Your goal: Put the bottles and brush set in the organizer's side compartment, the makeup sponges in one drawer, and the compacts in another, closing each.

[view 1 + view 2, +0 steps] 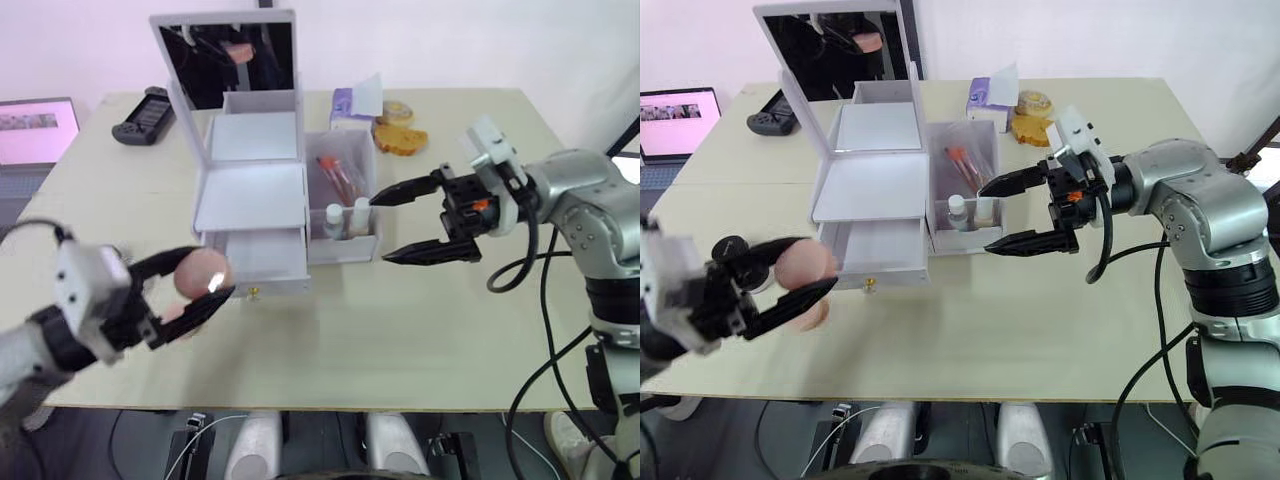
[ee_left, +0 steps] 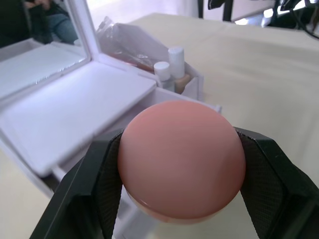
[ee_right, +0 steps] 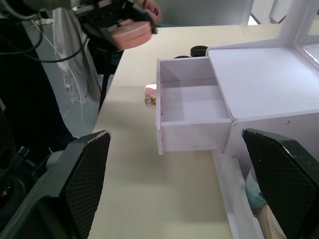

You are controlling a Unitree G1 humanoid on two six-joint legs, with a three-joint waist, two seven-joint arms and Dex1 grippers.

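White organizer (image 1: 875, 195) standing mid-table (image 1: 1060, 330), mirror lid raised, bottom drawer (image 1: 878, 255) pulled open. Side compartment (image 1: 962, 200) holding two white-capped bottles (image 1: 970, 211) and a bagged brush set (image 1: 965, 160). Left gripper (image 1: 790, 275) raised off the table short of the drawer, clamping a pink compact (image 1: 803, 266). Second pink compact (image 1: 816, 314) lying just below it. Right gripper (image 1: 1005, 215) spread wide beside the side compartment, gripping nothing. Laptop (image 1: 678, 120) at far left, black controller (image 1: 772, 115) near it.
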